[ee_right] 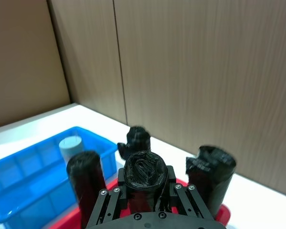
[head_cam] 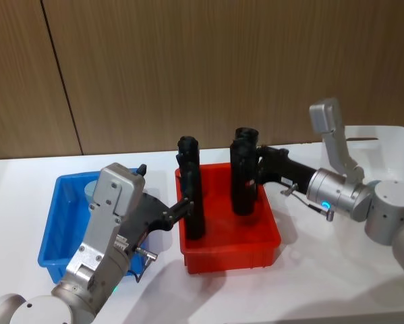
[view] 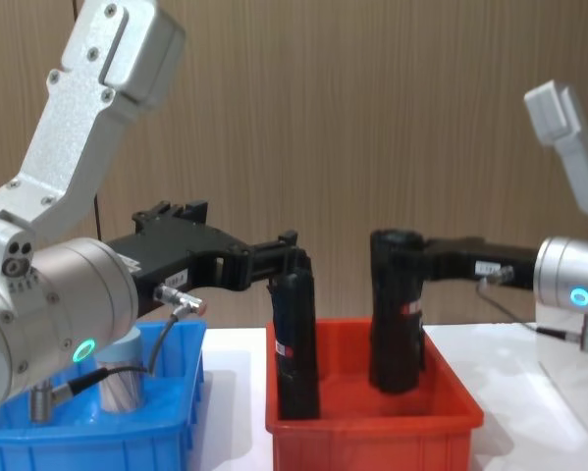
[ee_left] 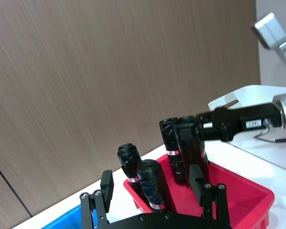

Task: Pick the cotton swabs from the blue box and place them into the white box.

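Cotton swabs jar (head_cam: 92, 189) stands in blue box (head_cam: 53, 233), behind left tool (head_cam: 188, 204) open beside a black roll (head_cam: 191, 196); right tool (head_cam: 255, 170) clamps another roll (head_cam: 243, 172).

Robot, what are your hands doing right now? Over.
Left gripper open beside a black roll in the red bin. Right gripper shut on another black roll there. Cotton swab jar untouched in blue box.

1. Behind your workspace you have a brown wood-grain panel wall (head_cam: 188, 67) with dark vertical seams.
2. Below it you see a white tabletop (head_cam: 13, 202), evenly lit.
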Available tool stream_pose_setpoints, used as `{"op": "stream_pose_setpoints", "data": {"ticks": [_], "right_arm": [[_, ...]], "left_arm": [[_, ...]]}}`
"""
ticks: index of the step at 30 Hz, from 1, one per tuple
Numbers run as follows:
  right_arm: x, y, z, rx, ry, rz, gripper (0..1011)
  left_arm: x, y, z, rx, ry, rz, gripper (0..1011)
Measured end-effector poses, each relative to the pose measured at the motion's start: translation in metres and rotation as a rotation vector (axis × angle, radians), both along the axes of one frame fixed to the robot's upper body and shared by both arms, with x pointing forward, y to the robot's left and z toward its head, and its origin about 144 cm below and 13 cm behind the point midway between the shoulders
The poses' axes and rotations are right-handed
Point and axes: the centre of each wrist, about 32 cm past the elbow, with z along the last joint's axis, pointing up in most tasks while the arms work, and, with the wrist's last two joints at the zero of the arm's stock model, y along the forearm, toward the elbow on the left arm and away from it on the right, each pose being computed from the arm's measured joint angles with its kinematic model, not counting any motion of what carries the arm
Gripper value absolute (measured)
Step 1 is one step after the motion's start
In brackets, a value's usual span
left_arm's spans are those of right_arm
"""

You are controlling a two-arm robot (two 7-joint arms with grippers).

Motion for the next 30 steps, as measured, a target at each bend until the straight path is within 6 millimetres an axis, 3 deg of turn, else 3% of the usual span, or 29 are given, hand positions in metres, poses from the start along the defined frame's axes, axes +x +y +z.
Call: {"op": "stream_pose_setpoints", "data": {"ticks": [15,30], "right_arm": [[-0.016,-0.011,0.048,0.016,-0.134,-0.098,370],[-0.042,-0.036,0.089,-0.027,-0.203,-0.274,351]], "left_arm": [[0.000,0.000,0.000,0.000,0.000,0.000,1004],[0.000,0.000,0.000,0.000,0.000,0.000,1004]]}}
